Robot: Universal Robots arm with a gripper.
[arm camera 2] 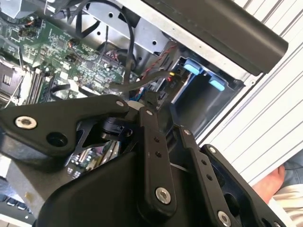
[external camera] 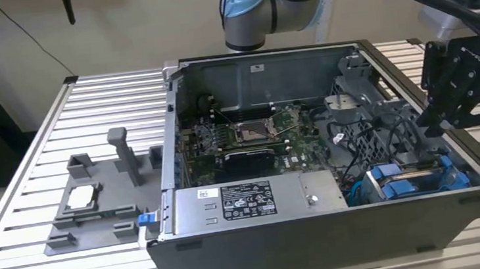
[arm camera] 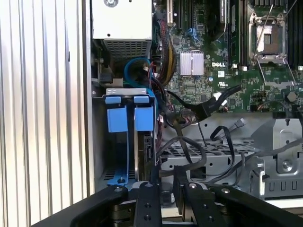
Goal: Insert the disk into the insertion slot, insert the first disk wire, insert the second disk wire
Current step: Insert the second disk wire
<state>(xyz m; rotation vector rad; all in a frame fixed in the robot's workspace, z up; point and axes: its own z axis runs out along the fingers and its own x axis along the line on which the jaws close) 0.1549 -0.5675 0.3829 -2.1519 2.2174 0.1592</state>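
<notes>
Claw nr insertion slot, slot interior dark, unclear

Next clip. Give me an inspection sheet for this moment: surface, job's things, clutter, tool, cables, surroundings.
Surface: slatted metal table carrying an open computer case.
Job's things: slot with blue rails, in the case's corner toward the exterior view's right; what it holds cannot be told.
Clutter: grey fixture on the table, to the exterior view's left of the case.
Tool: tool hangs over the case's edge, near the slot.
Cables: loose black cables lie over the board and the metal cage beside the slot.
Surroundings: arm behind the case; plain wall.
</notes>
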